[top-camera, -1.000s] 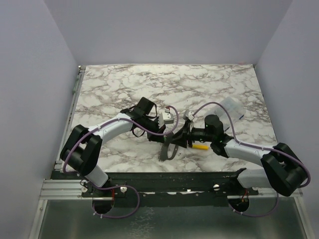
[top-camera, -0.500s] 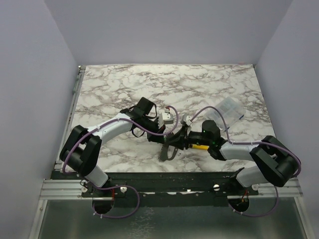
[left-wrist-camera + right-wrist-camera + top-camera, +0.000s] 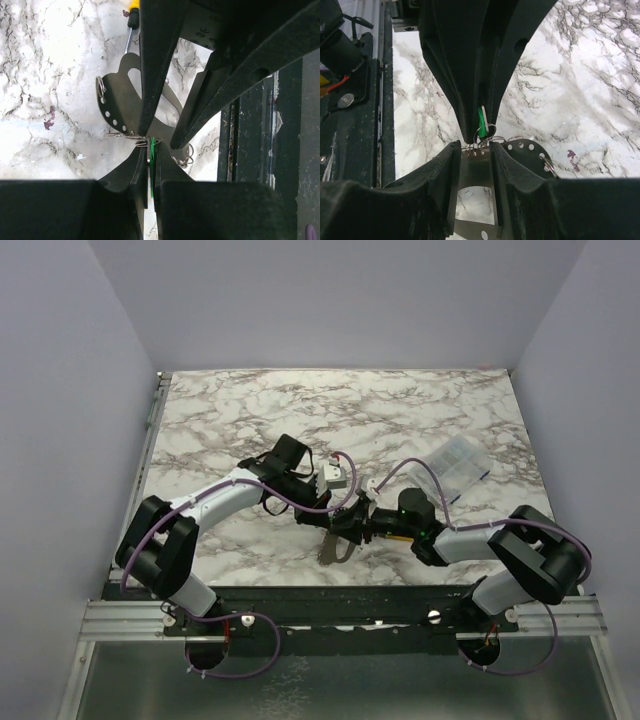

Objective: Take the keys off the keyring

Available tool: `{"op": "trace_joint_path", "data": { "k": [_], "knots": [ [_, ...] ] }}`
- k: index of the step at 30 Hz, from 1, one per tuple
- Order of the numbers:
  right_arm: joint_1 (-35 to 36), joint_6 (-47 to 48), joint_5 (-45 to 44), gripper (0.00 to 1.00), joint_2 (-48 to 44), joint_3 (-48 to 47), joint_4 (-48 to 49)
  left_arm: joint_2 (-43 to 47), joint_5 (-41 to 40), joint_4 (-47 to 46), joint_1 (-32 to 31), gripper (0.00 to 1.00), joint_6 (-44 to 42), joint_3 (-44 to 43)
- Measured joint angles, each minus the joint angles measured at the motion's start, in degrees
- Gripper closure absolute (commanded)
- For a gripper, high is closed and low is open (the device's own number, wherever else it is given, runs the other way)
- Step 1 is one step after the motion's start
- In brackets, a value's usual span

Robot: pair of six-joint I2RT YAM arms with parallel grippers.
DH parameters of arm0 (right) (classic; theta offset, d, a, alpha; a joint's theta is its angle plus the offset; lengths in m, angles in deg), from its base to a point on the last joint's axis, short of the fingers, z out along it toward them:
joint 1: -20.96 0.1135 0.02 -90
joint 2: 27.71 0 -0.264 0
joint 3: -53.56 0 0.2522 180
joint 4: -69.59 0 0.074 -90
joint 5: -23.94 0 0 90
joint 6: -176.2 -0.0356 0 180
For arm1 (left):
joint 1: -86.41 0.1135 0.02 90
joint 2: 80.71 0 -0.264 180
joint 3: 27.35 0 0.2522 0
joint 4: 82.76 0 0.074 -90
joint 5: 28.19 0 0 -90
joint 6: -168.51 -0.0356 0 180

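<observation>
One green key (image 3: 151,167): pinched tight in left gripper (image 3: 151,150)
Keyring (image 3: 476,172): just in front of open right gripper (image 3: 475,150)
Screwdriver (image 3: 131,20): on table (image 3: 50,60) near it

We see left arm (image 3: 225,492) stretched rightward | right arm (image 3: 465,540) folded, reaching leftward | our wrists meet nose to nose | left jaws pinched tight | right jaws part-closed, clamping nothing

No legible txt, labels, brands or nos. visible.
</observation>
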Motion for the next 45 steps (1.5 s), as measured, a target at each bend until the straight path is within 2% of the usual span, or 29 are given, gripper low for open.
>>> {"op": "trace_joint_path", "data": {
  "k": [8,14,20,27,29,34,45],
  "knots": [
    [0.31,1.44,-2.89,0.56,1.14,0.0,0.5,1.22,0.7,0.33,0.04,1.0,0.0,0.46],
    [0.55,2.19,-4.79,0.58,2.21,-0.63,0.5,1.84,1.51,0.74,0.13,1.0,0.02,0.76],
    [0.55,3.76,-5.38,0.66,3.69,-1.88,0.63,2.16,1.7,1.25,0.33,1.0,-0.24,0.9],
    [1.11,5.09,-5.4,0.67,3.98,-2.21,0.79,2.34,1.68,1.95,0.55,1.0,-0.85,0.9],
    [1.36,5.22,-5.42,0.72,3.98,-2.21,1.05,2.47,1.68,2.05,0.59,1.0,-0.9,0.9],
    [1.73,6.03,-5.44,0.99,3.98,-2.21,1.79,2.82,1.6,2.12,0.68,1.0,-1.05,0.9],
    [1.77,7.45,-7.82,0.99,2.97,-1.7,3.91,2.95,1.64,4.0,1.42,1.0,-1.03,0.72]
  ]
}}
